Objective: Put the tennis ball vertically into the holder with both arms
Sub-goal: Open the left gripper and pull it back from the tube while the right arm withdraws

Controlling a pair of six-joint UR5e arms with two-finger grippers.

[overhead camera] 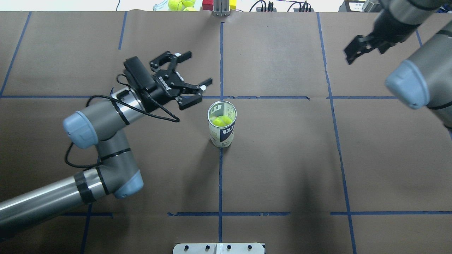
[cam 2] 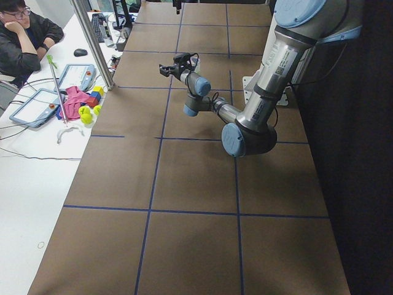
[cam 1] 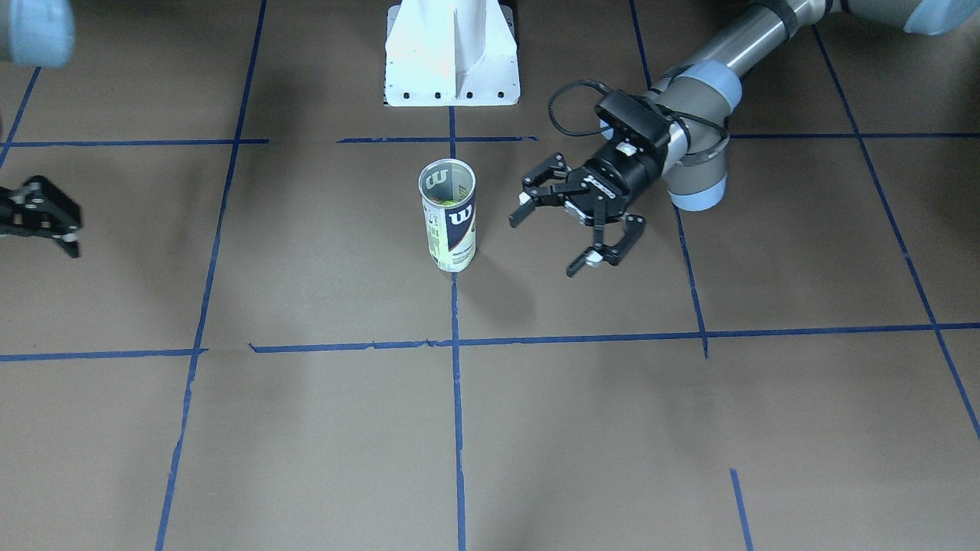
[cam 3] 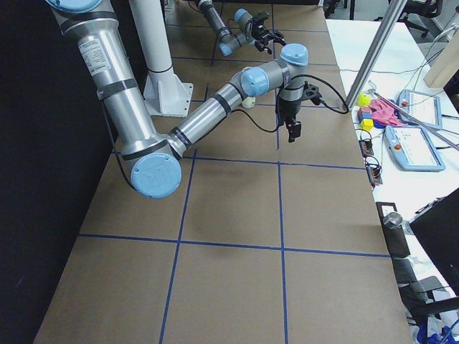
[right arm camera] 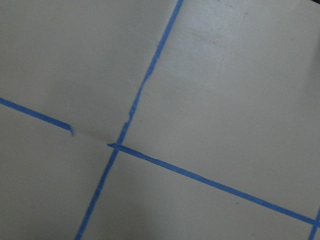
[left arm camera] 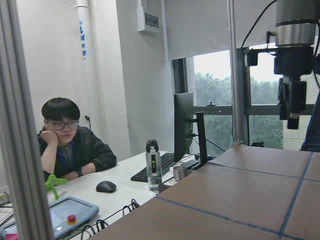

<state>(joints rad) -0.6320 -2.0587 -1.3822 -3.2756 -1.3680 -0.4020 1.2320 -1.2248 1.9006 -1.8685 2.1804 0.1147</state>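
The holder [cam 1: 450,222], a clear can with a navy-and-white Wilson label, stands upright and open-topped at the table's middle. In the overhead view a yellow-green tennis ball [overhead camera: 221,121] sits inside the holder [overhead camera: 222,135]. My left gripper [cam 1: 547,243] is open and empty, lying level beside the can and a short gap apart from it; it also shows in the overhead view [overhead camera: 197,67]. My right gripper [overhead camera: 353,53] is open and empty, far off over the table's far right; it also shows at the front view's left edge [cam 1: 46,218].
The white bolted pedestal base [cam 1: 452,61] stands at the robot's side of the table. Spare tennis balls [overhead camera: 180,4] and coloured blocks lie past the far edge. An operator [cam 2: 24,37] sits at the side desk. Blue tape lines grid the brown table.
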